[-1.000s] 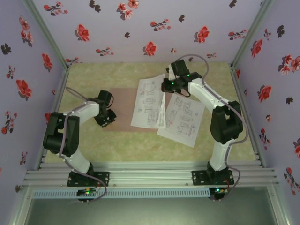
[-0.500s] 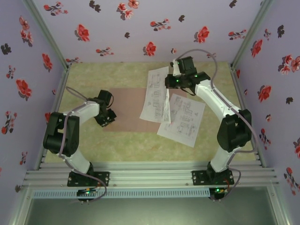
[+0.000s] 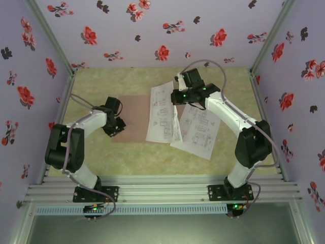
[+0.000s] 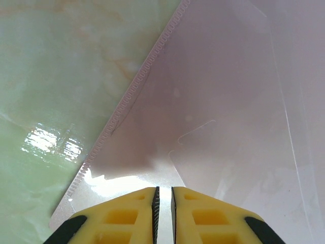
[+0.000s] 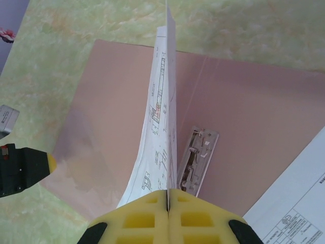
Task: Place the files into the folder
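Your right claw (image 5: 166,193) is closed on the near edge of a set of printed sheets (image 5: 161,117), which rises edge-on and curves away ahead of it, above the folder (image 5: 111,112) lying open on the worktop (image 5: 254,25). The metal clip (image 5: 197,157) lies just right of the claw, and another sheet (image 5: 299,203) is further right. Your left claw (image 4: 163,189) is narrow, with only a thin slit, low over the folder's left edge; whether it pinches the folder, you cannot tell.
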Controlling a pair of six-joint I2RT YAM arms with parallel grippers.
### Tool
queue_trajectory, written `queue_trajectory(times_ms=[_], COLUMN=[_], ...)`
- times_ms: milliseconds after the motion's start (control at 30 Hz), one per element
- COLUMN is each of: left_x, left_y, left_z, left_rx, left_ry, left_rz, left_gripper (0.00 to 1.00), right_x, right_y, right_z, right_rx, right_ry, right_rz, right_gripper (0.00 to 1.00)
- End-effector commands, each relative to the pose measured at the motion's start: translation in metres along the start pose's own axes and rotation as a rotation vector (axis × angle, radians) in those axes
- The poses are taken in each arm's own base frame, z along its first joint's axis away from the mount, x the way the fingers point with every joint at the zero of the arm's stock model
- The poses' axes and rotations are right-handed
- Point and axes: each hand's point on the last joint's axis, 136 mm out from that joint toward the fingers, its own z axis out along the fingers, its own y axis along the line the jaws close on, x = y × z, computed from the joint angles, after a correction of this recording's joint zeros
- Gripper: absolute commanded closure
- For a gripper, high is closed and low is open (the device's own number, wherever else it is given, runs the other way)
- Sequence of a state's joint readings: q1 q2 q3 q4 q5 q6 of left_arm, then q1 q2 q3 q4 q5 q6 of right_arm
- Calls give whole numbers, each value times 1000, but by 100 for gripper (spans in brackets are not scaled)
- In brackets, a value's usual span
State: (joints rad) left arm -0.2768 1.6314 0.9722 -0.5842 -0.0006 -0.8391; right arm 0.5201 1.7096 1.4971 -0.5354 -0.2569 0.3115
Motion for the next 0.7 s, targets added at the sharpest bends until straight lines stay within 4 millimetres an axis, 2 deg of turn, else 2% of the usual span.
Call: queue_trajectory(times_ms=[0,200,467,667], left_x=[-1,-1,-3,-12], left_y=[2,6,48,63], left_z=[-7,-13,-15,-4], left_rx=[-3,-6,-64,-90], left_ry=[-25,-30,-14,18], left_rz=[3,-3,-84,-84], left_gripper=[84,84,85,86], right_x=[-15,-16,-25,-31], right_y=[7,10,15,21], right_z=[-2,13,39,61], right_rx=[-6,-51,-134,-200], right_ry=[-37,-33,-19,7], right_rz=[11,49,113,143], right_gripper=[100,100,100,100])
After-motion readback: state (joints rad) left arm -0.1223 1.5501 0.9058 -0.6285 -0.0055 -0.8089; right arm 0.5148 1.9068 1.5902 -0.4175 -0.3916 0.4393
